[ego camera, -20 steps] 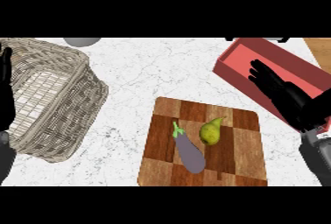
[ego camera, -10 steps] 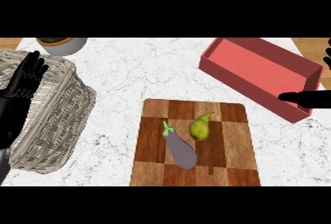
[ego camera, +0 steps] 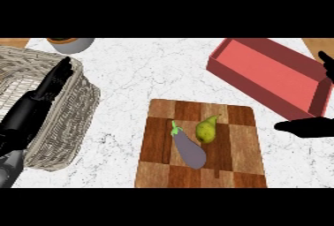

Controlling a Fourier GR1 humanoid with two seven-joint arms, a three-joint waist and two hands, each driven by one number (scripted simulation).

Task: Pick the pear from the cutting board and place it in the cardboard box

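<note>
This is a kitchen, seen from above a worktop. The white marble-veined counter (ego camera: 150, 75) carries a chequered wooden cutting board (ego camera: 235, 150) with produce on it: a yellow-green pear (ego camera: 206, 129) touching a purple eggplant (ego camera: 190, 150). Beneath the straight fingers (ego camera: 57, 75) of the left hand sits a woven wicker basket (ego camera: 68, 128). Beyond those fingertips, at the counter's far edge, stands a grey plant pot. A red open box (ego camera: 274, 75) lies at the far right.
</note>
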